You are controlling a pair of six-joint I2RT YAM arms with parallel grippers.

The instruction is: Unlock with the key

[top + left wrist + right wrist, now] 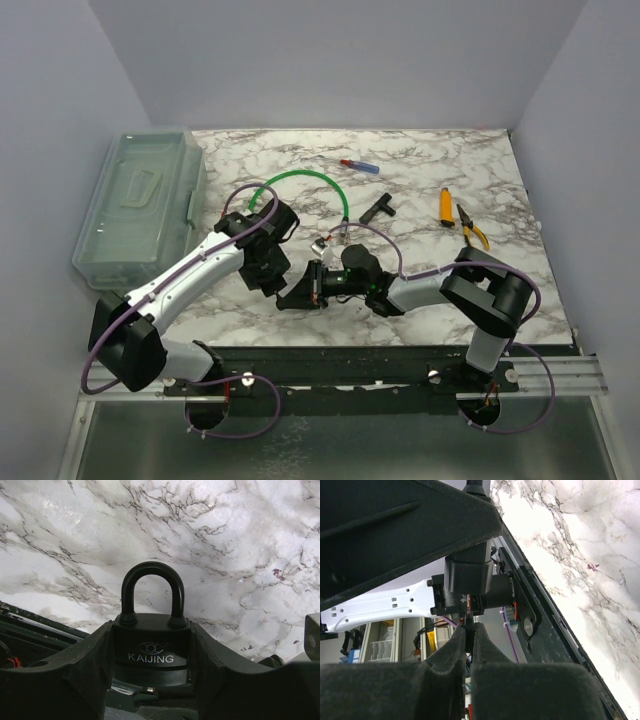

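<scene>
A black padlock (150, 647) marked KAIJING is clamped by its body between my left gripper's fingers (85, 665), with its shackle (152, 580) closed and pointing away over the marble table. My left gripper (151, 640) is shut on it and also shows in the top view (268, 272). My right gripper (469, 630) is shut on a thin key (468, 611), held edge-on. The key's blade reaches up to the underside of the padlock body (465, 575). In the top view my right gripper (300, 293) sits just right of the left one, near the table's front edge.
A clear plastic box (140, 205) stands at the left. A green cable (300, 178), a red-and-blue tool (360, 166), a black T-shaped tool (378, 208), an orange-handled tool (446, 205) and pliers (472, 228) lie on the marble table (440, 150) behind the arms.
</scene>
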